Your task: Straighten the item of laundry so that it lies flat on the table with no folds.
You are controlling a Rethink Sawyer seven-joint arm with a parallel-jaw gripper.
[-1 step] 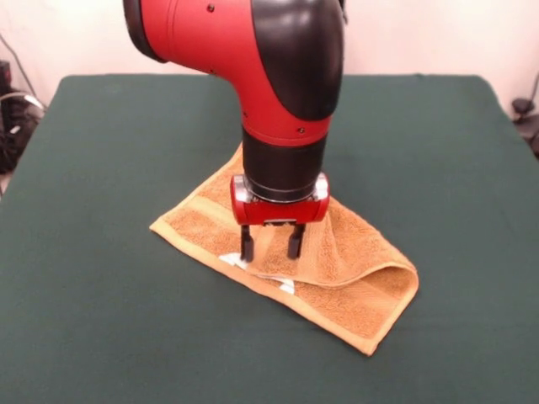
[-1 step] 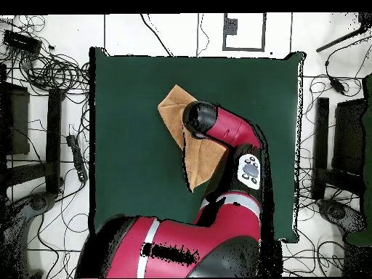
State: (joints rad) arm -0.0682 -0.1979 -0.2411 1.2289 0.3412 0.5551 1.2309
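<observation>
Lying folded under the arm, towel on table, jaws spread, tips on its near fold

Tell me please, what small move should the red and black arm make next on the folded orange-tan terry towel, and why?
Probably close the gripper on the top layer. The orange-tan terry towel is folded over on the dark green cloth table, and the open fingers stand at the folded layer's edge near the white label, so a pinch there could lift it for unfolding.
</observation>
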